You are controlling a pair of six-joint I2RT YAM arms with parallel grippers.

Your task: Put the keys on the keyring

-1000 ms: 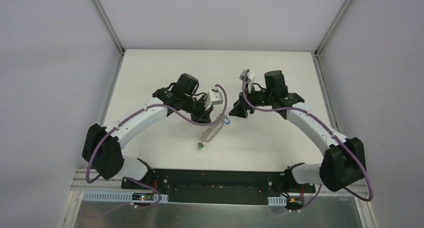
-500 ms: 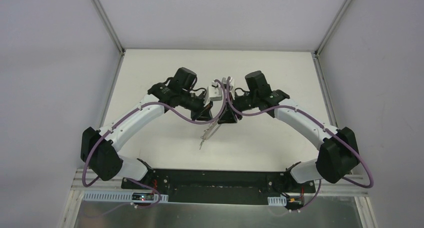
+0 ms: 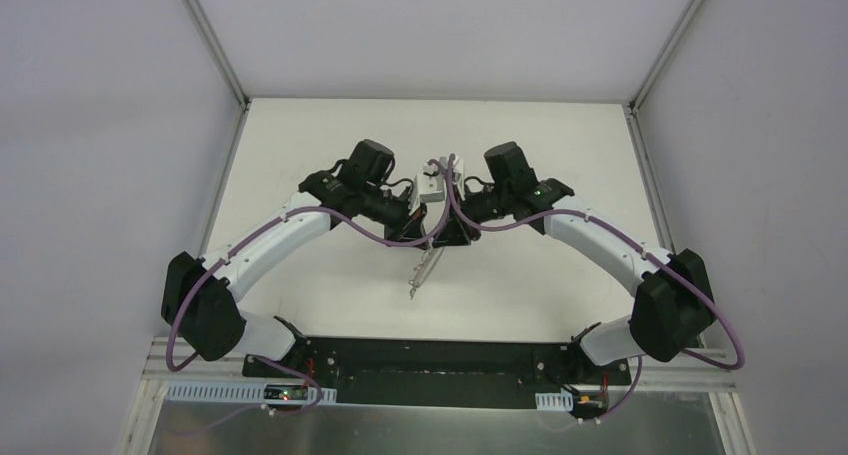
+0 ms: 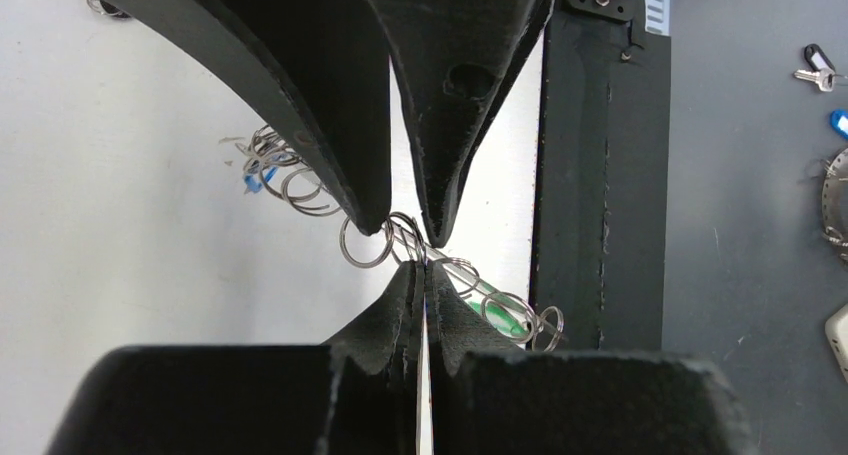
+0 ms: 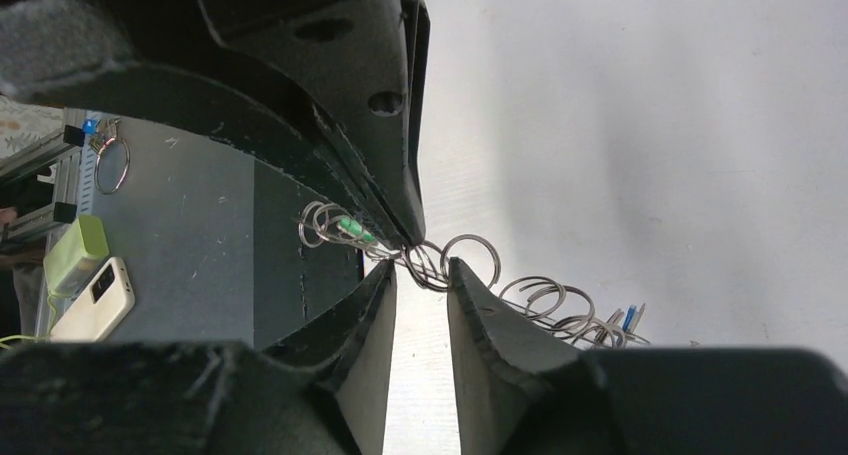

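Note:
The keyring point(image 3: 421, 271) hangs above the table between both grippers, its strap seen edge-on. My left gripper point(image 3: 424, 231) is shut on its chain of silver rings point(image 4: 300, 188); in the left wrist view its jaws point(image 4: 422, 267) pinch the chain mid-length. My right gripper point(image 3: 452, 231) is open, its fingertips either side of a ring point(image 5: 428, 266) right next to the left gripper's tips. A green-headed key point(image 4: 516, 326) hangs at one end of the chain and also shows in the right wrist view point(image 5: 355, 227). A blue-headed key point(image 5: 627, 318) hangs at the other end. A black-headed key lies beyond the table's near edge.
The white table point(image 3: 330, 135) has metal rails at its sides and a black base plate point(image 3: 420, 360) at the near edge. Beyond that edge lie a phone point(image 5: 95, 300), a green box point(image 5: 75, 250), a loose ring point(image 5: 112, 165) and spare keys point(image 4: 815, 70).
My right arm has swung left until its fingers meet the left gripper's. The keyring has been lifted off the table and now hangs between them.

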